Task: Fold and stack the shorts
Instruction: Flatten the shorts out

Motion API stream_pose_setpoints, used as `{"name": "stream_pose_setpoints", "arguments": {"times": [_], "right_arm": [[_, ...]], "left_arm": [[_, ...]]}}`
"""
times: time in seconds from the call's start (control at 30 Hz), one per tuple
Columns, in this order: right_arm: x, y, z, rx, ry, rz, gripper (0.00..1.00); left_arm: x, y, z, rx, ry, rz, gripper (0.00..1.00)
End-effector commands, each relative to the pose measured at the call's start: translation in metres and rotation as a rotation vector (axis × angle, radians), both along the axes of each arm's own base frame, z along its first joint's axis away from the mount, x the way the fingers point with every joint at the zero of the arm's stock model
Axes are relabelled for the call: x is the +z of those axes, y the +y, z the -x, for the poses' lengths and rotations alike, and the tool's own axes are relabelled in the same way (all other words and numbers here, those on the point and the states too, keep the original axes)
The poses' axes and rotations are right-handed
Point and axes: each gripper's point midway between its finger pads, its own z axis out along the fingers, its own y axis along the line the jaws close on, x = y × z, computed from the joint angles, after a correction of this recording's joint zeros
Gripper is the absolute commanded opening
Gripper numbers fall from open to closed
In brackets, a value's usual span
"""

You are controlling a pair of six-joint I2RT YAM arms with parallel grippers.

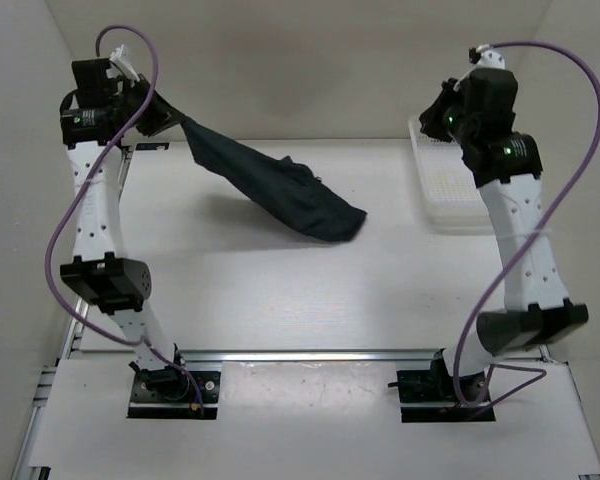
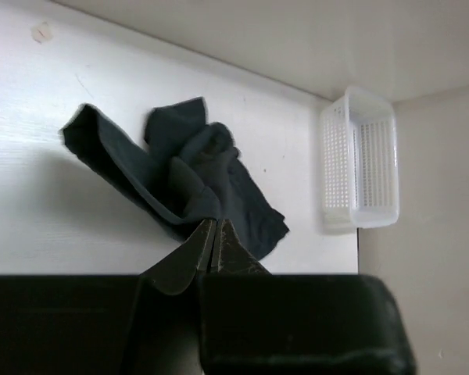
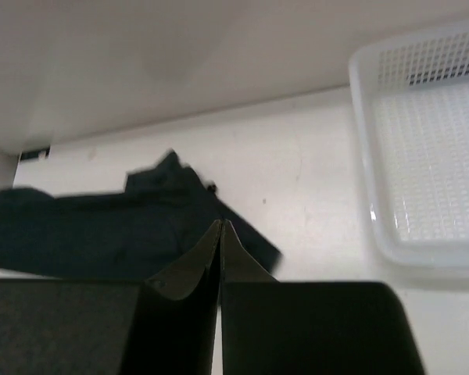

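Soft, even light comes from overhead. The shorts [image 1: 290, 195] cast a pale shadow on the white table [image 1: 280, 300]. The right wrist view is blurred; the top view is sharp.

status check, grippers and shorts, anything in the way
Left gripper shut on the shorts, one end lifted, rest bunched on the table. Right gripper shut, empty. White basket far right, apart from the shorts.
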Motion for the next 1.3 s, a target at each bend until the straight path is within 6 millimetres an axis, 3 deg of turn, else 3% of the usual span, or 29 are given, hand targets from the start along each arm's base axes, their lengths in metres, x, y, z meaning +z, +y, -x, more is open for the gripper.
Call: {"name": "stream_pose_setpoints", "arguments": {"times": [0.0,0.03,0.1,0.13,0.17,0.2,0.23,0.3,0.37,0.4,0.47,0.5,0.53,0.57,0.63,0.67,0.7,0.73,0.77,0.8,0.83,0.93,1.0,1.1,1.13,1.17,1.2,1.23,1.27], "right_arm": [[-0.001,0.008,0.042,0.102,-0.032,0.006,0.0],[-0.044,0.009,0.048,0.11,0.063,0.001,0.0],[-0.07,0.02,0.07,0.162,0.111,-0.035,0.0],[-0.09,0.037,0.082,0.222,0.157,-0.053,0.0],[-0.138,0.042,0.094,0.239,0.267,-0.035,0.0],[-0.161,0.047,0.102,0.24,0.325,-0.036,0.0],[-0.18,0.054,0.11,0.25,0.371,-0.027,0.0],[-0.218,0.062,0.122,0.278,0.477,-0.023,0.0],[-0.233,0.069,0.124,0.297,0.53,-0.013,0.06],[-0.239,0.08,0.119,0.324,0.558,-0.015,0.24],[-0.244,0.098,0.106,0.372,0.591,0.015,0.48],[-0.245,0.112,0.103,0.414,0.601,0.029,0.54],[-0.247,0.118,0.099,0.439,0.623,0.057,0.57],[-0.249,0.132,0.078,0.441,0.624,0.085,0.6],[-0.257,0.151,0.067,0.456,0.655,0.141,0.64],[-0.285,0.159,0.056,0.453,0.711,0.182,0.65],[-0.269,0.173,0.037,0.456,0.658,0.178,0.65],[-0.274,0.181,0.03,0.445,0.67,0.174,0.68],[-0.3,0.188,0.019,0.435,0.713,0.178,0.7],[-0.292,0.197,0.004,0.429,0.681,0.157,0.72],[-0.317,0.204,-0.002,0.412,0.729,0.139,0.73],[-0.338,0.227,-0.024,0.418,0.74,0.083,0.74],[-0.347,0.236,-0.031,0.42,0.751,0.05,0.7],[-0.358,0.237,-0.031,0.401,0.773,0.038,0.17],[-0.345,0.232,-0.03,0.383,0.747,0.047,0.01],[-0.366,0.216,-0.014,0.347,0.803,0.089,0.0],[-0.367,0.202,-0.019,0.28,0.762,0.121,0.0],[-0.337,0.193,-0.013,0.263,0.699,0.117,0.0],[-0.372,0.17,0.019,0.237,0.786,0.167,0.0]], "left_arm": [[0.025,-0.006,0.055,-0.051,-0.065,-0.012,0.1],[0.011,-0.01,0.065,-0.066,-0.03,-0.018,0.1],[-0.01,-0.018,0.09,-0.091,0.012,-0.028,0.1],[-0.056,-0.021,0.098,-0.095,0.115,-0.021,0.1],[-0.074,-0.019,0.105,-0.077,0.151,-0.03,0.1],[-0.091,-0.017,0.112,-0.068,0.187,-0.033,0.1],[-0.119,-0.017,0.127,-0.069,0.251,-0.041,0.1],[-0.142,-0.009,0.138,-0.049,0.308,-0.046,0.1],[-0.162,-0.001,0.151,-0.022,0.361,-0.034,0.1],[-0.165,-0.001,0.154,-0.022,0.367,-0.033,0.1],[-0.169,0.011,0.157,0.026,0.374,-0.049,0.1],[-0.166,0.013,0.159,0.033,0.362,-0.057,0.1],[-0.167,0.017,0.16,0.048,0.371,-0.053,0.1],[-0.164,0.021,0.16,0.061,0.363,-0.052,0.1],[-0.165,0.02,0.162,0.066,0.376,-0.044,0.1],[-0.165,0.023,0.162,0.075,0.377,-0.042,0.1],[-0.166,0.023,0.164,0.074,0.386,-0.04,0.1],[-0.163,0.023,0.165,0.075,0.375,-0.042,0.1],[-0.163,0.022,0.165,0.08,0.378,-0.035,0.1],[-0.165,0.023,0.167,0.087,0.389,-0.04,0.1],[-0.162,0.023,0.168,0.087,0.38,-0.041,0.1],[-0.166,0.029,0.172,0.112,0.406,-0.052,0.1],[-0.162,0.033,0.173,0.129,0.397,-0.059,0.1],[-0.163,0.036,0.178,0.138,0.41,-0.077,0.1],[-0.165,0.037,0.181,0.139,0.422,-0.091,0.1],[-0.166,0.037,0.183,0.138,0.431,-0.09,0.1],[-0.171,0.039,0.187,0.14,0.441,-0.093,0.1],[-0.174,0.038,0.19,0.14,0.447,-0.092,0.1],[-0.18,0.038,0.193,0.138,0.464,-0.09,0.1]]}}
